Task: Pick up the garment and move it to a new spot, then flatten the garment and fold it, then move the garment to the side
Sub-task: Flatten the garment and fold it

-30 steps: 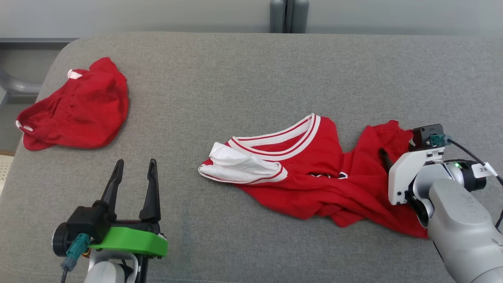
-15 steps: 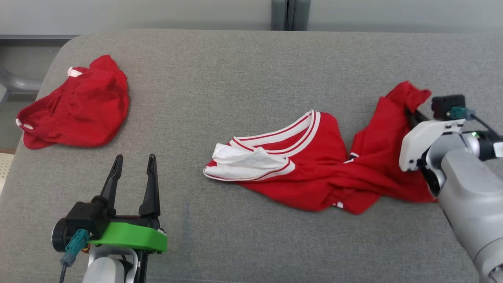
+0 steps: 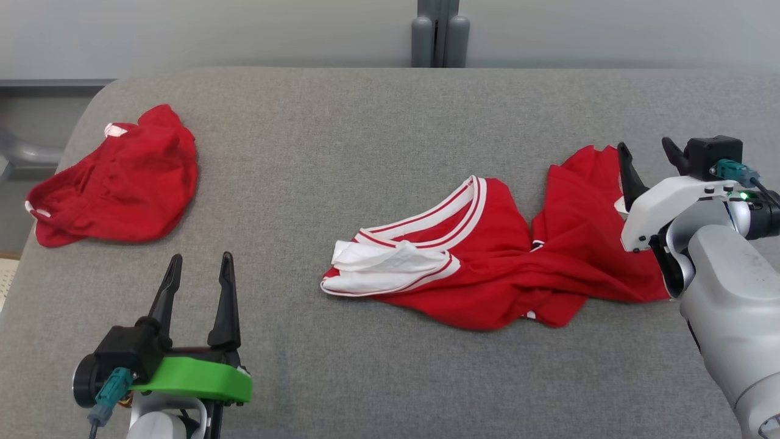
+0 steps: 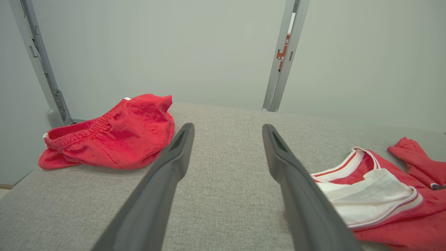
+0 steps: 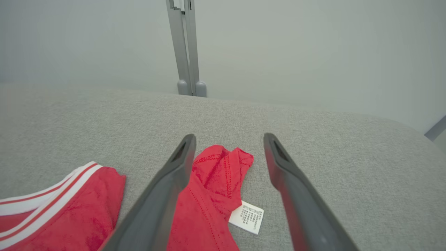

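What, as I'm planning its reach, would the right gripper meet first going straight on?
Likely the bare grey surface just past the red jersey corner that lies under the open right gripper; height unclear.

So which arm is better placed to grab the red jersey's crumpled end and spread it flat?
Right, probably. The right gripper stands open over a bunched corner of the red jersey, beside its white care label. The left gripper, also open, sits over bare cushion, well short of the jersey.
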### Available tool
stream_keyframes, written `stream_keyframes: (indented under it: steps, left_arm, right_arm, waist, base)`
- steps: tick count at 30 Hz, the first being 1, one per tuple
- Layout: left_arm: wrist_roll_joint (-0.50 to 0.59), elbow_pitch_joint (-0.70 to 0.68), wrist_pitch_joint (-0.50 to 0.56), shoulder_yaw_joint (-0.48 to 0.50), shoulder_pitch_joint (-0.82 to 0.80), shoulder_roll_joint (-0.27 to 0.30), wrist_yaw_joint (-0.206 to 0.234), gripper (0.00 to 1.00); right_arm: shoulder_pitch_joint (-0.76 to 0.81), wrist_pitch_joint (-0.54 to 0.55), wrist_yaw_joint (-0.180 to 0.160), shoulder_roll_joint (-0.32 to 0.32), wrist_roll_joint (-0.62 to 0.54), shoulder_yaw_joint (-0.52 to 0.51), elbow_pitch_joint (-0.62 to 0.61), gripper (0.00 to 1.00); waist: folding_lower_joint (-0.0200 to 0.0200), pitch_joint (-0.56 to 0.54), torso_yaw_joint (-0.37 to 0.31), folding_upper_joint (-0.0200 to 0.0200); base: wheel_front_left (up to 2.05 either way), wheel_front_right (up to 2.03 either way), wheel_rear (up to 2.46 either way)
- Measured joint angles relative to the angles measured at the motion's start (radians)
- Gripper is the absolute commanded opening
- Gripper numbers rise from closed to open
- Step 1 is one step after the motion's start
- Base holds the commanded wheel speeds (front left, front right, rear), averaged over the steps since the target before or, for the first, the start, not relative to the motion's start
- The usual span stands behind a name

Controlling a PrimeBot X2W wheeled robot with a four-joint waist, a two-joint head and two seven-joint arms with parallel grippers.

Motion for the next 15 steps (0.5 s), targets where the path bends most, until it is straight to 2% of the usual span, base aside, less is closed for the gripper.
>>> stream_keyframes:
  steps: [9,15]
  left_arm:
    - [0.012,-0.009,0.0,0.039,0.04,0.007,0.0,1.0]
    - [0.015,-0.012,0.0,0.056,0.057,0.01,0.0,1.0]
  right_arm:
    - [0.249,-0.002,0.0,0.006,-0.002,-0.071,-0.424,1.0]
    - [0.448,-0.002,0.0,0.04,-0.004,-0.103,-0.667,1.0]
  waist:
    - [0.0,-0.041,-0.056,0.0]
    - [0.0,-0.062,-0.092,0.0]
  base:
    - [0.0,0.0,0.0]
    - [0.0,0.0,0.0]
